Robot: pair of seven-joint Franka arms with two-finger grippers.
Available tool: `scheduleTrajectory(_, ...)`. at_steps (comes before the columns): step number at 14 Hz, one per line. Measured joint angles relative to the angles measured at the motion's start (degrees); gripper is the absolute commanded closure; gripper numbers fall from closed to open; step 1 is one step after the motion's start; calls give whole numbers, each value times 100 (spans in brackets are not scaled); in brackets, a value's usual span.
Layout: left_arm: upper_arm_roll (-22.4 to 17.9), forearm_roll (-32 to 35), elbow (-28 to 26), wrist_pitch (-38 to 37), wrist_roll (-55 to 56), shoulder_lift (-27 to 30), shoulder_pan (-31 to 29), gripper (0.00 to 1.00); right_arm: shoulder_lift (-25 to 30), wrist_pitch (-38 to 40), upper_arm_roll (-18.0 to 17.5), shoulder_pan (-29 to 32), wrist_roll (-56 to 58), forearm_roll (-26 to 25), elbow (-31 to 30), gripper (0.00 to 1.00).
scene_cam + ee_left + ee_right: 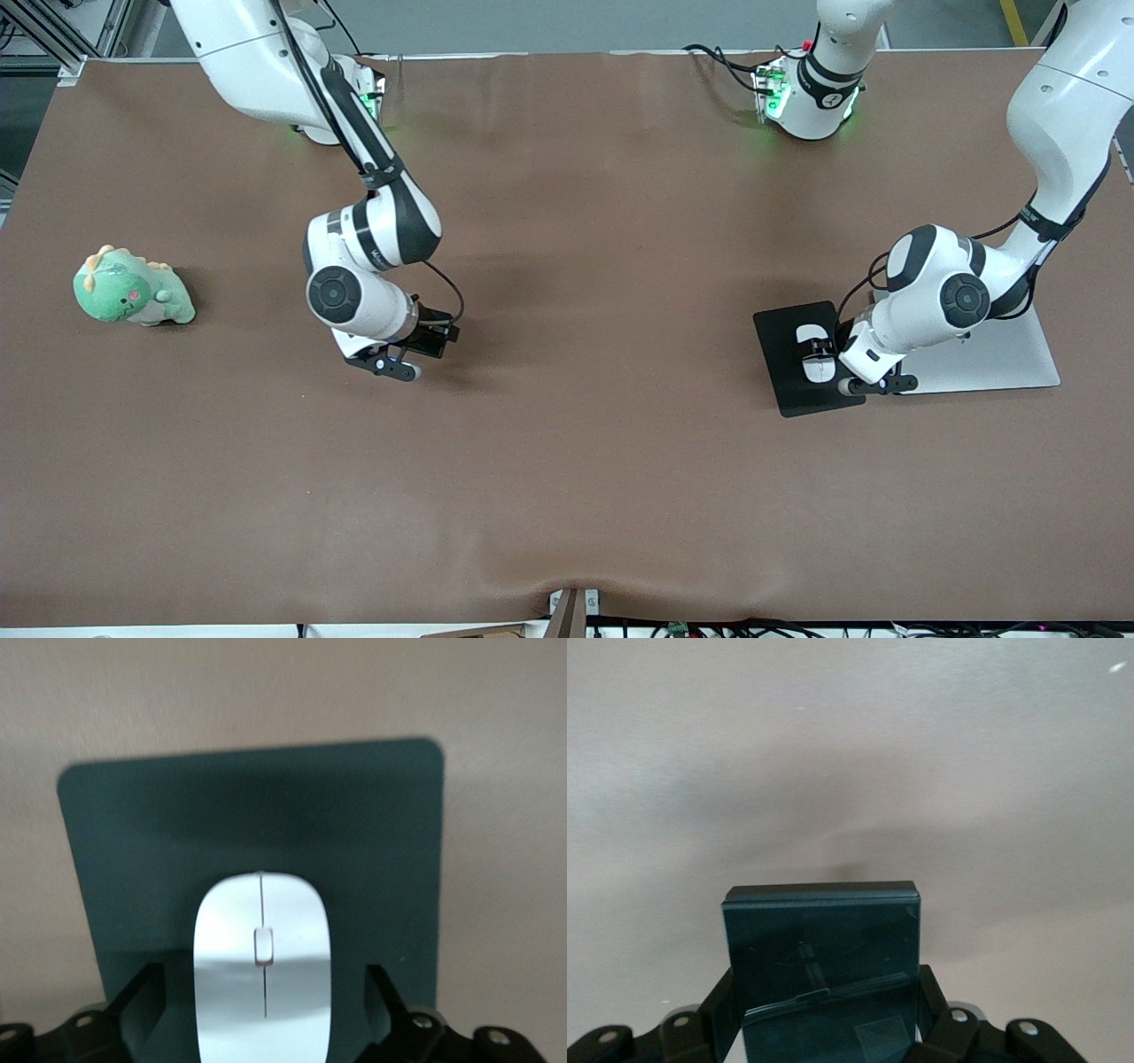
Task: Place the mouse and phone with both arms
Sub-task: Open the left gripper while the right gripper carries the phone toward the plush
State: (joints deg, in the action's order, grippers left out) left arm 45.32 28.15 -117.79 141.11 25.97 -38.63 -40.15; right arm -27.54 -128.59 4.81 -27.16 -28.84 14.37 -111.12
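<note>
The left gripper (828,368) is hovering low over the flat black rectangular mouse pad (788,381), its fingers (142,997) standing apart on either side of the small glossy white oval mouse (815,353), which is lying on the pad beside a flat silver slab (992,359). The right gripper (425,347) is hanging over bare brown table (567,478), clamped on the black rounded-corner phone (824,966). A green plush dinosaur (131,288) is sitting toward the right arm's end.

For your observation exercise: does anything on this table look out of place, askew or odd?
One oddity: a green plush dinosaur sits alone at the right arm's end of the table, unrelated to the desk items. Otherwise, the mouse lies squarely on the black mouse pad, and the right gripper holds the phone.
</note>
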Motion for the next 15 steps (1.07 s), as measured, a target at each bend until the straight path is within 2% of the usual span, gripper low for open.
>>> scheduleTrajectory(3, 254, 3, 175, -268, 17, 165, -1, 0, 244, 0, 139, 204, 576, -1, -365, 100)
scheduleTrajectory(7, 618, 3, 667, -1421, 72, 551, -13, 0, 621, 0, 437, 347, 1325, -7, -822, 100)
scheduleTrajectory(12, 1144, 2, 1841, -3385, 71, 766, -32, 0, 942, -2, 1115, 370, 2501, -13, -1290, 100)
scheduleTrajectory(15, 1377, -115, 2517, -4159, 72, 781, -15, 0, 992, -105, 1415, 377, 2968, -14, -1512, 100)
